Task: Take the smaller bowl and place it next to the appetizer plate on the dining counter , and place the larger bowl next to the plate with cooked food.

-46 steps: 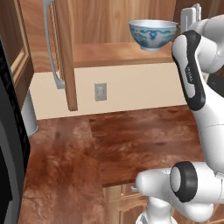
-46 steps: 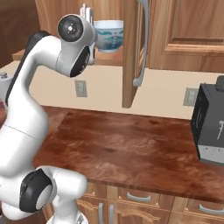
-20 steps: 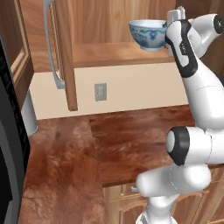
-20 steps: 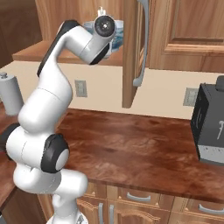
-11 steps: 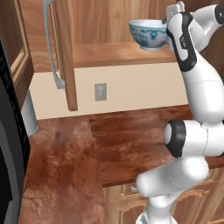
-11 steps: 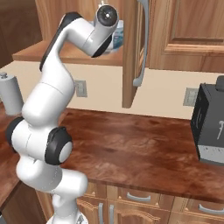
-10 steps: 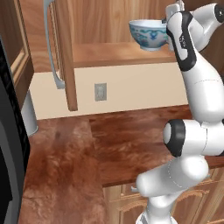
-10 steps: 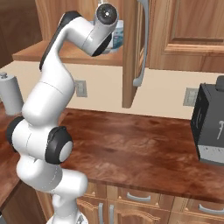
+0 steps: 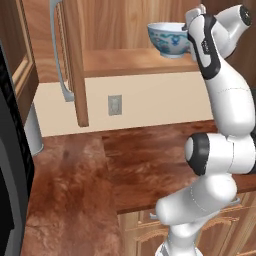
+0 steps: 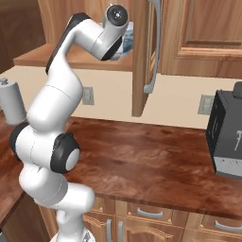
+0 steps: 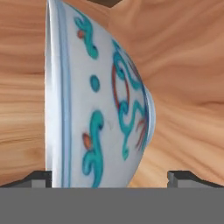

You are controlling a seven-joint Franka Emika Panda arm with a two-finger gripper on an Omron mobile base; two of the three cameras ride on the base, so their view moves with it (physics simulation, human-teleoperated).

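The larger bowl is sitting upright on the open cabinet shelf, high above the desk, and the gripper is reaching up to it from the right. In the hand view the bowl appears rolled on its side, its painted wall lying between the two finger tips, which are standing wide apart on either side with nothing held.

It is looking like glazed ceramic: stiff, fairly heavy for its kind, slick on the outside and likely to chip or break if dropped from that height. The curved wall is offering poor purchase to flat pads, so I am judging the rim to be the better hold, one finger inside and one outside, or else a firm squeeze low across the body near the foot. Whether the body fits between the jaws I cannot tell.

Counting: one patterned bowl, one shelf, one open cabinet door, two wall sockets, one either side of it, one dark appliance on the desk's right.
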